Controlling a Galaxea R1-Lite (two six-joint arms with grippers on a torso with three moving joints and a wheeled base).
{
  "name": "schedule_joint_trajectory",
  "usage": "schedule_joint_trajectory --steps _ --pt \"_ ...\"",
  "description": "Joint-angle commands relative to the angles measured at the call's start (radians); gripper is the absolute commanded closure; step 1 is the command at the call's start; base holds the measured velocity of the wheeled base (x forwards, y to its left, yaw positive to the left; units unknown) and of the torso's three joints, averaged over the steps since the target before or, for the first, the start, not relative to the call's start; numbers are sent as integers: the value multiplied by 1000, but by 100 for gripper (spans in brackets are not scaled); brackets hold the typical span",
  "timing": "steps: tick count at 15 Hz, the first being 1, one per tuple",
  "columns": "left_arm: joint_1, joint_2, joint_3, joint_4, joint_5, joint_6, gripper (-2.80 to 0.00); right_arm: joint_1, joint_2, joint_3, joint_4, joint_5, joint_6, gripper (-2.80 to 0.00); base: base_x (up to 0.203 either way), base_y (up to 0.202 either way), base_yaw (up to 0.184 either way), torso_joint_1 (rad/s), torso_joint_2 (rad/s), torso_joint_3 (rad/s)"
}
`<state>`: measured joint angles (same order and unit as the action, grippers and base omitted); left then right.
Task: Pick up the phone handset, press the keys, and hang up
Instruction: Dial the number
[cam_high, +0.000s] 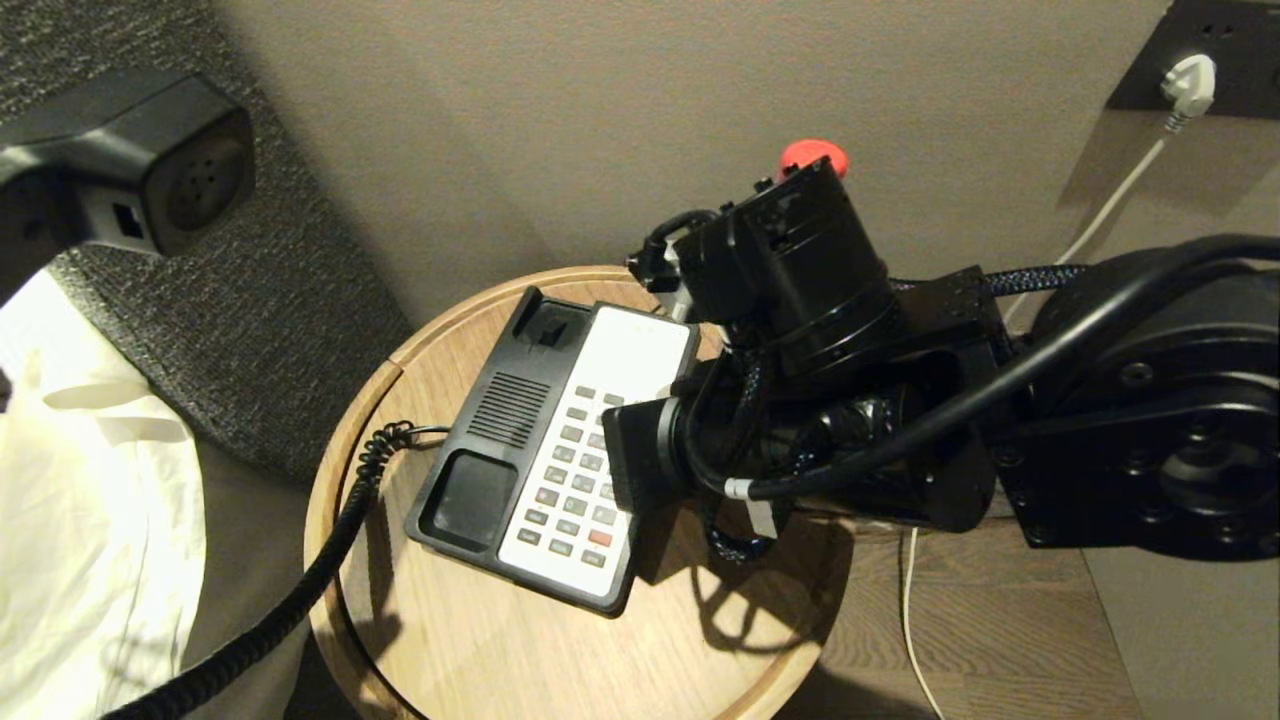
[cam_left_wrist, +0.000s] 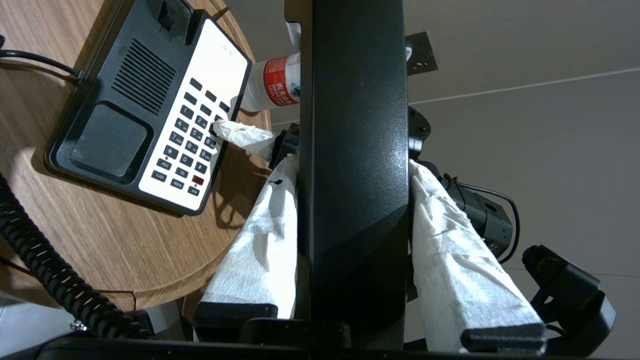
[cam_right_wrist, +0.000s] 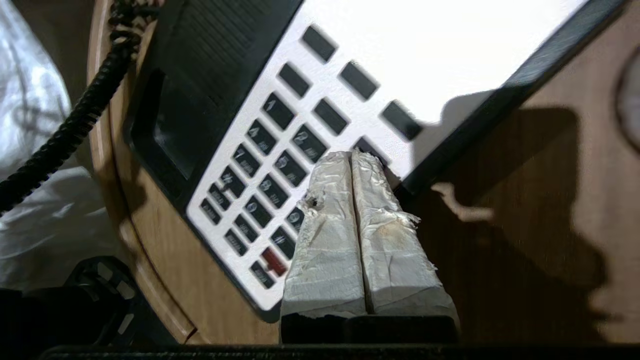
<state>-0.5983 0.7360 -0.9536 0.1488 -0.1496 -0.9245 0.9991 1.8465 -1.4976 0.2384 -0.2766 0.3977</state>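
The round wooden desk (cam_high: 480, 640) carries the phone base (cam_high: 560, 440), its cradle empty. At ten o'clock of the base in the head view, the phone handset (cam_high: 150, 170) hangs lifted off, its coiled cord (cam_high: 300, 590) trailing over the desk rim. Only the left wrist view shows the left tool (cam_left_wrist: 352, 165) clamped on the handset's shaft, plus a bottle (cam_left_wrist: 275, 82) behind the base. Both wrist views show the right tool (cam_right_wrist: 352, 160) pressed shut, tips on a key (cam_right_wrist: 367, 147).
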Motion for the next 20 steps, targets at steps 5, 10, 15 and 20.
schedule_joint_trajectory --steps 5,10,15,20 --pt "0 -4 19 -8 -4 -5 0 7 -38 2 -21 11 7 0 0 0 0 0 0 0" --pt "0 -10 29 -8 -15 -7 0 26 -32 19 -18 42 20 0 0 0 0 0 0 0" --pt "0 -13 35 -8 -18 -16 0 26 -16 27 -8 39 17 0 0 0 0 0 0 0" --pt "0 -13 42 -8 -19 -19 0 26 -11 57 -14 39 14 0 0 0 0 0 0 0"
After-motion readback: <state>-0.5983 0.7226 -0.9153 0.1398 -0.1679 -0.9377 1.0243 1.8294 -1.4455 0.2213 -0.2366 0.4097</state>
